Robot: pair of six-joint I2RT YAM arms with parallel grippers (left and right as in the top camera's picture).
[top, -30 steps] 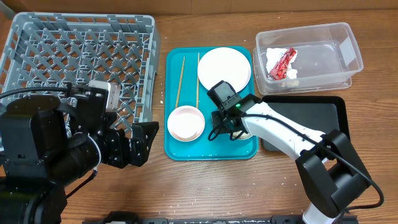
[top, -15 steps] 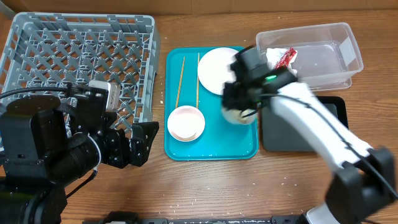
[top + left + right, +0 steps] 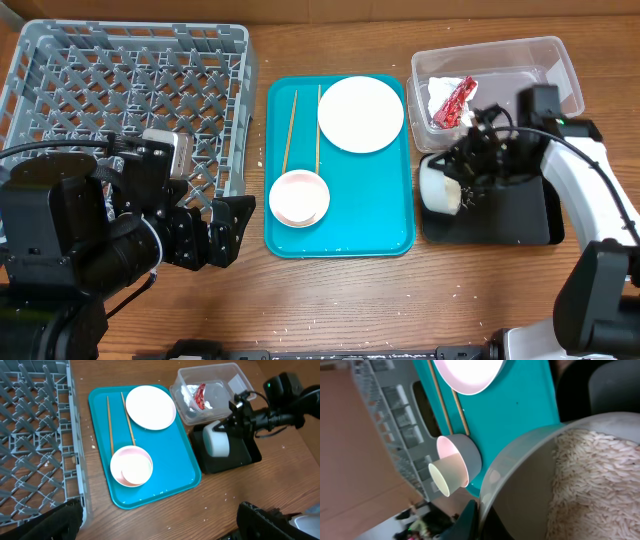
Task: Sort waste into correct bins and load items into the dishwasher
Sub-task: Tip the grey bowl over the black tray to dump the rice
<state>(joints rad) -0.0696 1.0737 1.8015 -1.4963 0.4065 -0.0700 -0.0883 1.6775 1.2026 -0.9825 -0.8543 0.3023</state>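
The right claw (image 3: 466,178) pinches the rim of a pale bowl (image 3: 440,188), holding it tipped on its side over the left end of the black tray (image 3: 520,215). The rice grains (image 3: 590,475) are inside it, not yet poured out. Whether the bowl touches the tray cannot be told. The left claw (image 3: 232,222) hangs spread and empty over the tabletop (image 3: 350,300), beside the grey dish rack (image 3: 130,90). On the teal tray (image 3: 380,225) sit the white plate (image 3: 361,114), the pink bowl (image 3: 298,197) and two chopsticks (image 3: 290,130). The red wrapper (image 3: 453,102) and napkin (image 3: 440,92) lie in the clear tub (image 3: 565,75).

The bowl looks light, rigid and smooth-walled, so a rim pinch with one finger inside and one outside probably suits it best, though a glossy lip could slip as the bowl rolls over. The rice is loose and should slide out in a rush once the tilt steepens. Stray grains may bounce past the shallow tray's edge.
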